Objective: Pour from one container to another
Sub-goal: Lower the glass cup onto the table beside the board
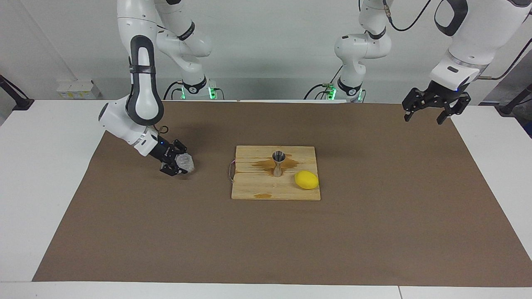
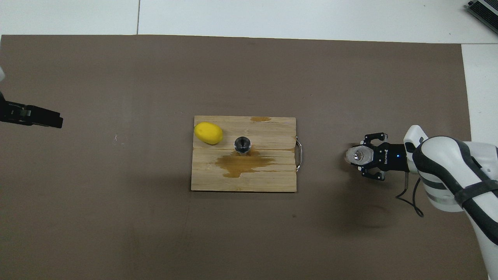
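Note:
The small bumpy glass cup point(image 1: 185, 163) point(image 2: 357, 154) sits low over the brown mat, toward the right arm's end of the table from the board. My right gripper point(image 1: 180, 164) point(image 2: 364, 156) is shut on it, reaching in sideways. The cup's mouth faces up in the overhead view. I cannot tell if its base touches the mat. The steel hourglass jigger point(image 1: 278, 163) point(image 2: 242, 144) stands upright on the wooden board point(image 1: 257, 191) point(image 2: 272, 181). My left gripper point(image 1: 423, 119) point(image 2: 53, 119) waits open and empty above the mat's edge at the left arm's end.
A yellow lemon point(image 1: 306, 180) point(image 2: 208, 132) lies on the board beside the jigger. A brown wet stain point(image 1: 262, 164) point(image 2: 241, 165) spreads over the board next to the jigger. A metal handle point(image 2: 298, 151) sticks out of the board toward the cup.

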